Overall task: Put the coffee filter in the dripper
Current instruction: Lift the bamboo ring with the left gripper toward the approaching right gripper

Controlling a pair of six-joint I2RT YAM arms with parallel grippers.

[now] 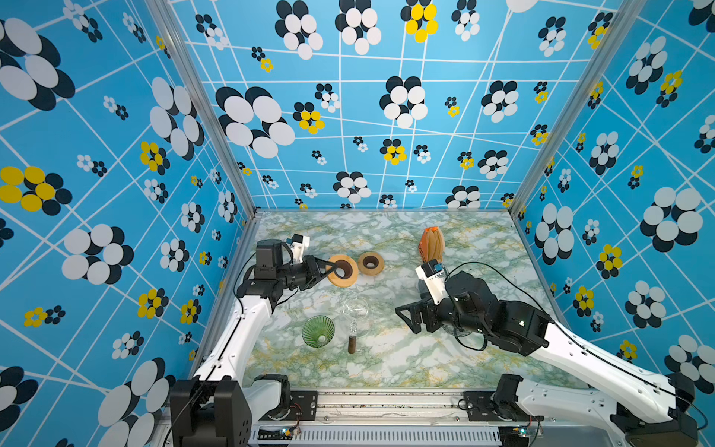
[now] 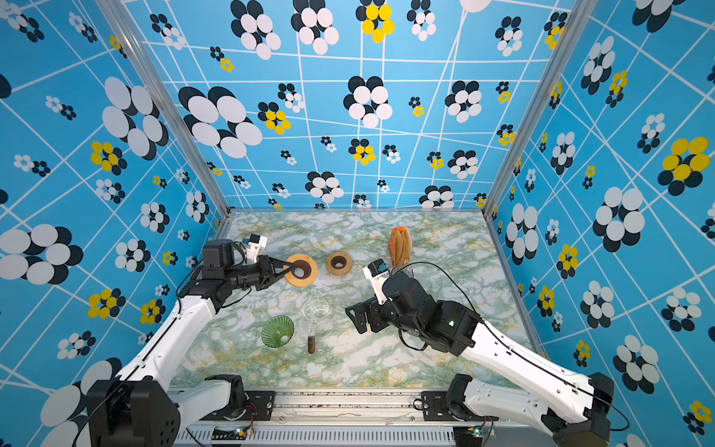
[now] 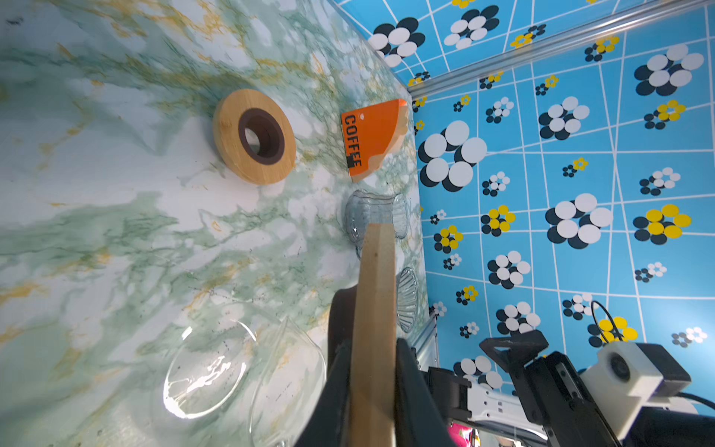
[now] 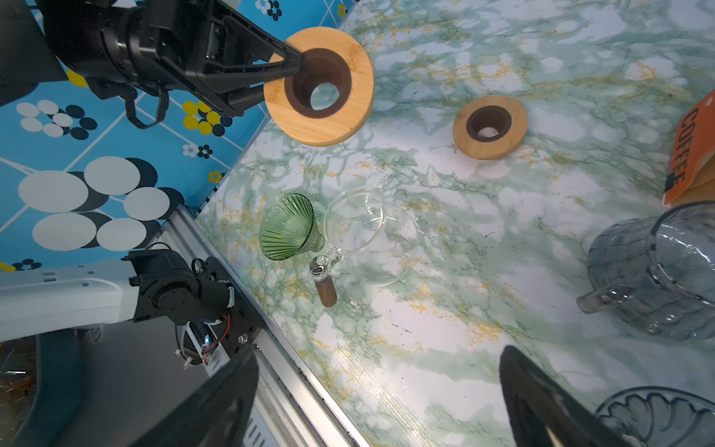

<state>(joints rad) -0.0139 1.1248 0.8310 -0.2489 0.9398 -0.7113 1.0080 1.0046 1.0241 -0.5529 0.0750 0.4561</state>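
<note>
An orange pack of coffee filters [image 1: 432, 244] [image 2: 400, 244] [image 3: 371, 139] [image 4: 692, 154] marked COFFEE stands at the back right of the table. A green ribbed glass dripper [image 1: 318, 331] [image 2: 277, 331] [image 4: 286, 228] stands upright near the front. Beside it lies a clear glass dripper [image 1: 355, 309] [image 2: 315, 309] [image 3: 216, 367] [image 4: 360, 228] with a brown handle. My left gripper [image 1: 329, 269] [image 2: 286, 269] [image 3: 373, 348] is shut on the rim of a wooden ring [image 1: 340, 282] [image 2: 300, 281] [image 3: 377, 271] [image 4: 321, 131] held above the table. My right gripper [image 1: 404, 319] [image 2: 354, 319] [image 4: 377, 402] hangs open and empty right of the drippers.
Another wooden ring [image 1: 377, 267] [image 2: 347, 267] [image 3: 232, 139] [image 4: 514, 135] lies flat between the held ring and the filter pack. A grey glass jug [image 3: 371, 211] [image 4: 657, 278] and a patterned glass dish [image 4: 657, 418] sit under my right arm. Patterned walls close in three sides.
</note>
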